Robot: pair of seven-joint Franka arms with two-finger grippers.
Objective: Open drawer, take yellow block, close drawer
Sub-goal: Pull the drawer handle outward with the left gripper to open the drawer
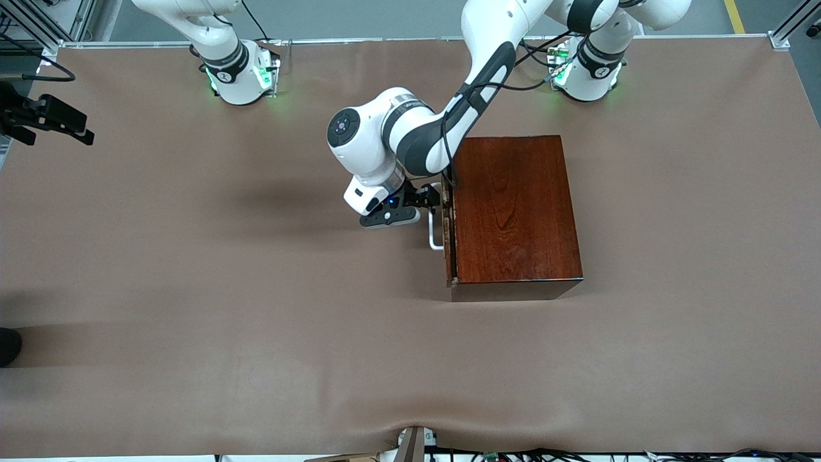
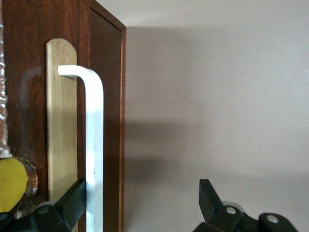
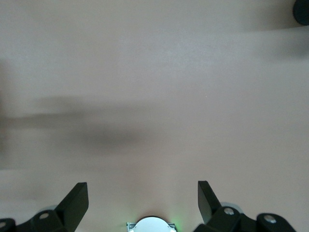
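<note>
The dark reddish-brown wooden box (image 1: 516, 205) stands mid-table, toward the left arm's end. Its drawer (image 1: 449, 224) faces the right arm's end and sits slightly open. The white bar handle (image 1: 435, 240) (image 2: 94, 135) stands off a brass plate. My left gripper (image 1: 438, 196) (image 2: 142, 186) is open at the handle. The bar lies between its fingers, close to one finger (image 2: 72, 198). The yellow block is hidden. My right gripper (image 3: 143, 193) is open and empty, high over bare table, at the front view's left edge.
A brown mat (image 1: 256, 289) covers the table. The arm bases stand along the edge farthest from the front camera. My right gripper (image 1: 45, 115) juts in at the right arm's end. A yellow patch (image 2: 9, 183) at the left wrist view's edge is unidentifiable.
</note>
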